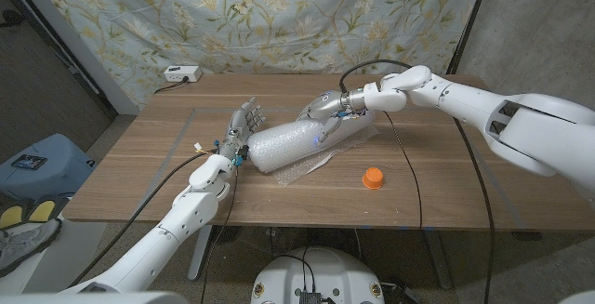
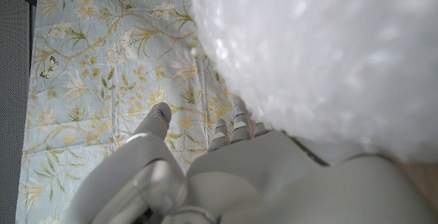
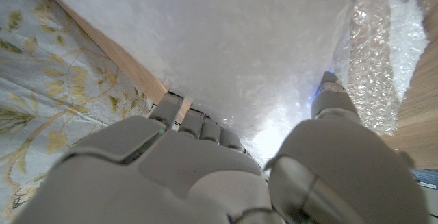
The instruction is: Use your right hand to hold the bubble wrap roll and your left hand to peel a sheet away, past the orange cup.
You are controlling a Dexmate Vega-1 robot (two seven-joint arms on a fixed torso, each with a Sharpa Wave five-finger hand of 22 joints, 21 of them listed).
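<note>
The bubble wrap roll (image 1: 302, 139) lies slantwise in the middle of the wooden table (image 1: 446, 202). A loose flap of its sheet (image 1: 307, 166) spreads on the table in front of it. My right hand (image 1: 327, 109) grips the roll from above near its far end, with fingers (image 3: 198, 125) on one side and the thumb (image 3: 328, 101) on the other. My left hand (image 1: 244, 124) stands beside the roll's near-left end, fingers (image 2: 229, 129) apart and pointing toward the back of the table, holding nothing. The roll (image 2: 321, 53) looms close against it. A small orange cup (image 1: 373, 178) stands right of the flap.
A white box (image 1: 181, 73) with a cable sits at the table's back left corner. A black cable (image 1: 404, 165) runs across the table to the right of the cup. A floral cloth (image 1: 279, 16) hangs behind the table.
</note>
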